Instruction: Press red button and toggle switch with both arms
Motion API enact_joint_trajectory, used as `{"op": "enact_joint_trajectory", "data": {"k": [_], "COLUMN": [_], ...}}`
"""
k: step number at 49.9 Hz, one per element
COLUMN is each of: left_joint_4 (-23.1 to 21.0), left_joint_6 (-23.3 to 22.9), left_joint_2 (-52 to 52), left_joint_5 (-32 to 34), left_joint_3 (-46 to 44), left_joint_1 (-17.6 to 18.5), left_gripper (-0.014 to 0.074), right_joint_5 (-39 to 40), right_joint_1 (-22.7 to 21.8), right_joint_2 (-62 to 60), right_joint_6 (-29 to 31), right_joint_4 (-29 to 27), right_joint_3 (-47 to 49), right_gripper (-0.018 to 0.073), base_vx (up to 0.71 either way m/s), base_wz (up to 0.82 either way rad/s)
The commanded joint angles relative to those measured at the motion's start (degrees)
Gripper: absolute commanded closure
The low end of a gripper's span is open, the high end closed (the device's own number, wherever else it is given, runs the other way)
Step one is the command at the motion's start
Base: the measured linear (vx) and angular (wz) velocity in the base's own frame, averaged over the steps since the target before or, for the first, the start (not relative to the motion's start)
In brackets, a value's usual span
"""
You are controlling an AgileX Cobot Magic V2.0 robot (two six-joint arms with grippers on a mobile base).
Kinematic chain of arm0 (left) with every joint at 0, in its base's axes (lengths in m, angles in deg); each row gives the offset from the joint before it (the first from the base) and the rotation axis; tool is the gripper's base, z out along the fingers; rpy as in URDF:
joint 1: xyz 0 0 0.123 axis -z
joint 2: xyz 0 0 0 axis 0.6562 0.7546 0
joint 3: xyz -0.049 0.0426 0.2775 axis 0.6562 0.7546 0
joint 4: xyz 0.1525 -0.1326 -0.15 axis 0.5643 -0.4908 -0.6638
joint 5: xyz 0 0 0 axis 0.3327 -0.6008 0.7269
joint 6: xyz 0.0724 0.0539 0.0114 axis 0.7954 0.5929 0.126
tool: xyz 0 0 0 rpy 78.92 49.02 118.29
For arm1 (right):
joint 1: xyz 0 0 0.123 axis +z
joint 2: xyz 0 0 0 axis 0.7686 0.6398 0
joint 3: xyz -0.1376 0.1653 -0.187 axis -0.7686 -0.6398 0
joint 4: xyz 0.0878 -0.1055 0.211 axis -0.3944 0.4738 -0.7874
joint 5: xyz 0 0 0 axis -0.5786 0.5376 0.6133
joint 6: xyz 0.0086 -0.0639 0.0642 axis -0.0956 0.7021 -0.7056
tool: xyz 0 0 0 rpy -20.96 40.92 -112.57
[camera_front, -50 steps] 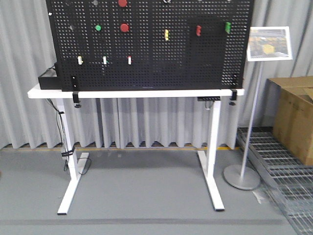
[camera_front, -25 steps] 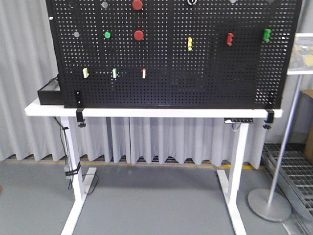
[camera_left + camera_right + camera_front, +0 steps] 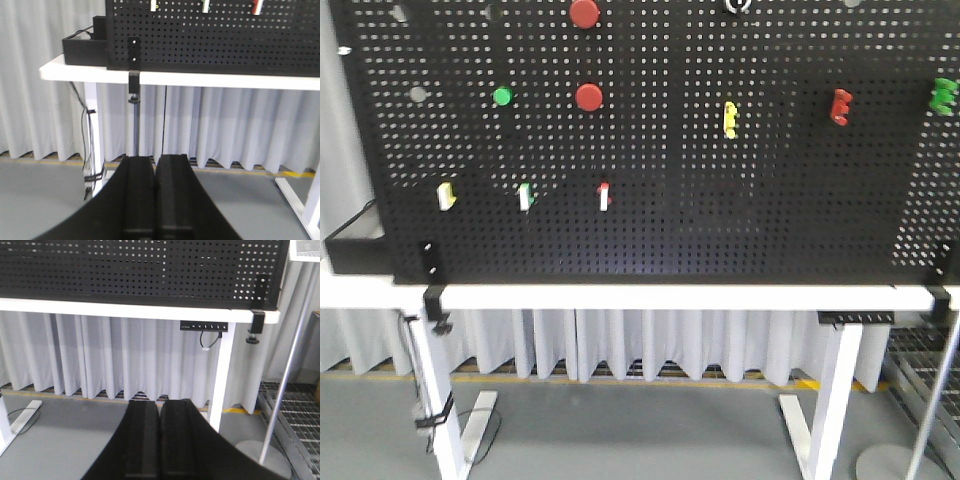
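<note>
Two red buttons sit on the black pegboard [image 3: 660, 230] in the front view, one at the top edge [image 3: 585, 13] and one below it [image 3: 589, 97]. The toggle switch [image 3: 737, 5], a black knob in a white ring, is cut off by the top edge. Neither arm shows in the front view. My left gripper [image 3: 155, 159] is shut and empty, low in front of the table's left end. My right gripper [image 3: 159, 404] is shut and empty, low below the table's right part.
The board stands on a white table [image 3: 620, 296] with a black box [image 3: 355, 250] at its left end. Also on the board are a green button [image 3: 502, 96], a yellow clip [image 3: 730, 118], a red clip [image 3: 841, 105] and white tabs [image 3: 525, 195]. A sign pole [image 3: 285, 375] stands on the right.
The view has moved closer to the pegboard, which now fills most of the front view. The buttons and clips appear larger and less of the floor is in sight.
</note>
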Motion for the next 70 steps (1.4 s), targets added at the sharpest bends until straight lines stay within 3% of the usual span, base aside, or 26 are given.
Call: {"op": "enact_joint_trajectory", "data": {"k": [1, 40, 70], "left_joint_4": [-0.1, -0.1, -0.1], "left_joint_6": [-0.5, -0.5, -0.5], "left_joint_2": [-0.9, -0.9, -0.9], "left_joint_5": [4.8, 4.8, 4.8], "left_joint_3": [1.9, 1.9, 1.9], "left_joint_1": [0.3, 0.3, 0.3], "left_gripper": [0.0594, 0.0594, 0.0594], "right_joint_5": [4.7, 4.7, 4.7], "right_joint_1": [-0.4, -0.4, -0.4], "right_joint_2": [-0.6, -0.6, -0.6], "right_joint_6": [0.1, 0.1, 0.1], "right_joint_4": [0.5, 0.5, 0.5], "right_joint_3": [-0.7, -0.7, -0.7], "right_gripper": [0.0562, 0.0562, 0.0562], "base_vx": [0.47, 0.41, 0.16], "base_wz": [-0.03, 0.01, -0.01]}}
